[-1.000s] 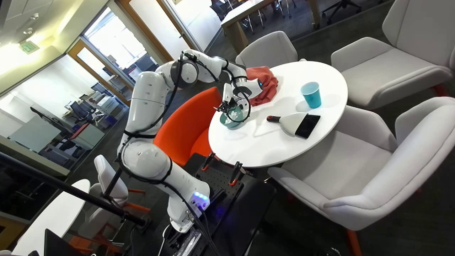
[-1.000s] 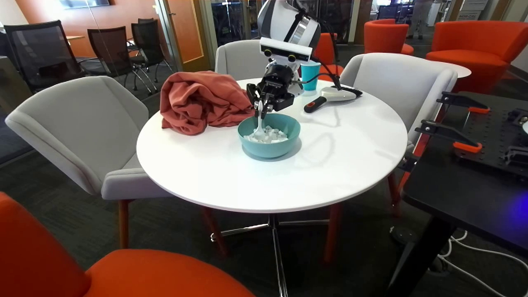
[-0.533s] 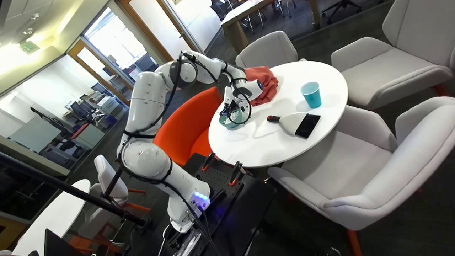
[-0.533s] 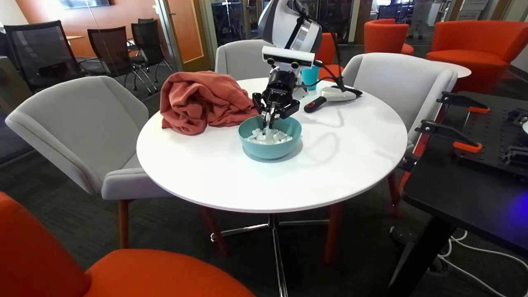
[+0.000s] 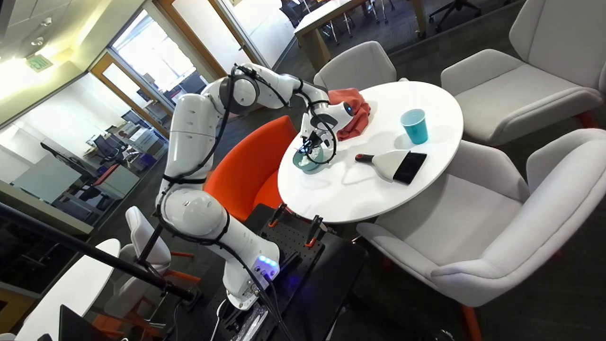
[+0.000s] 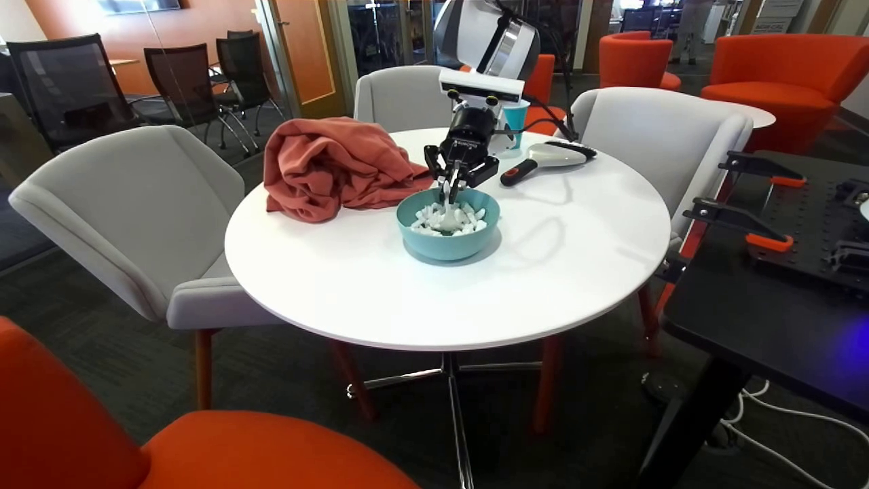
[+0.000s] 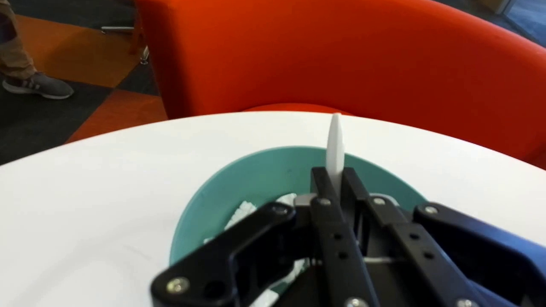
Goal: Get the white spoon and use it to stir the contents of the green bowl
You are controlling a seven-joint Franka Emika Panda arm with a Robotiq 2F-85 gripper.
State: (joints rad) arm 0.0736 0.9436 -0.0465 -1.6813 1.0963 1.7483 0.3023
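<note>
The green bowl [image 6: 445, 248] is a round teal bowl on the white table, holding several white chunks [image 6: 468, 219]. It also shows in an exterior view [image 5: 304, 166] and in the wrist view [image 7: 251, 177]. My gripper [image 6: 451, 194] is shut on the white spoon [image 7: 335, 147], whose handle sticks out between the fingertips in the wrist view [image 7: 334, 175]. The gripper sits low over the bowl, pointing mostly sideways and slightly down. The spoon's lower end [image 6: 449, 219] is inside the bowl among the white chunks. The fingers hide part of the bowl in the wrist view.
A crumpled red cloth [image 6: 333, 170] lies beside the bowl. A teal cup [image 5: 414, 127] and a white brush-like tool with a dark handle [image 5: 392, 165] stand farther along the round table [image 6: 326, 285]. Grey and orange chairs surround the table's edge.
The gripper went lower, then moved right across the bowl with the spoon in an exterior view. The white chunks have shifted and spread. The bowl has slid very slightly right.
</note>
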